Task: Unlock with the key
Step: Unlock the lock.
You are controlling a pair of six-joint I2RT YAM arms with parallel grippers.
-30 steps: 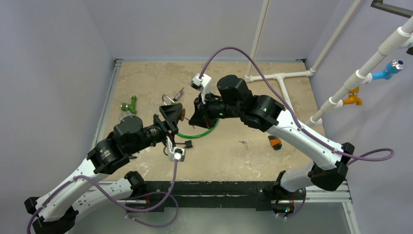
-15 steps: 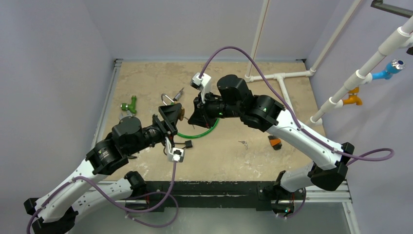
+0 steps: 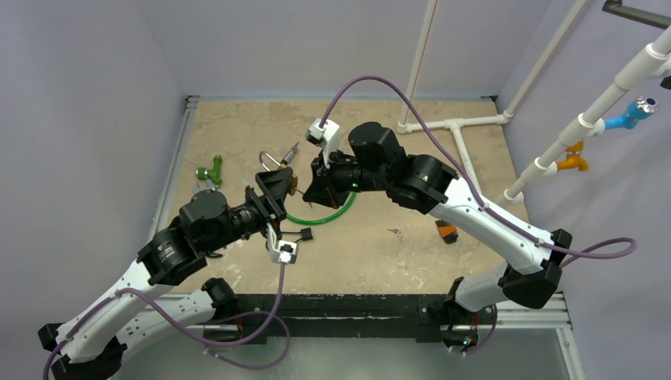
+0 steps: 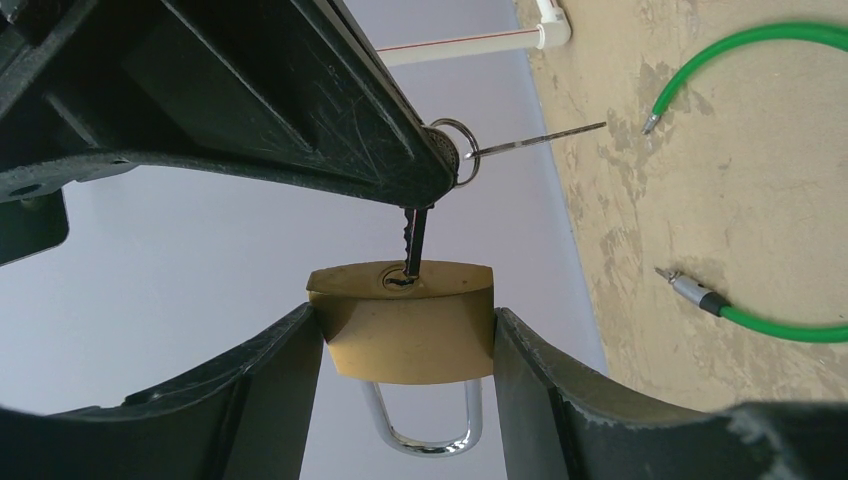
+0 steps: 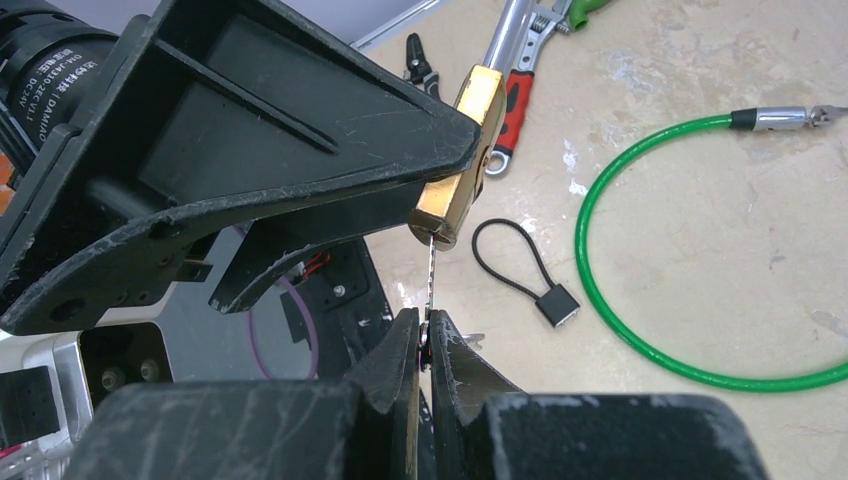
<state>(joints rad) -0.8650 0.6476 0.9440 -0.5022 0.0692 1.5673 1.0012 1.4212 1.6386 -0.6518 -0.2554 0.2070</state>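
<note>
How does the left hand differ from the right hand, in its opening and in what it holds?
The left hand stands wide, a finger on each side of the brass padlock; the right hand is shut tight on the thin key. The left hand presents the keyhole; the right hand holds the key's tip at it. Both hold one thing above the table.

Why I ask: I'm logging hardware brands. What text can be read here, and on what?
"DAMIAO": on the left arm's black motor housing, right wrist view.
Smaller characters beside it: "DC24V" and a partly readable model code.
The padlock and key show no readable marking.
</note>
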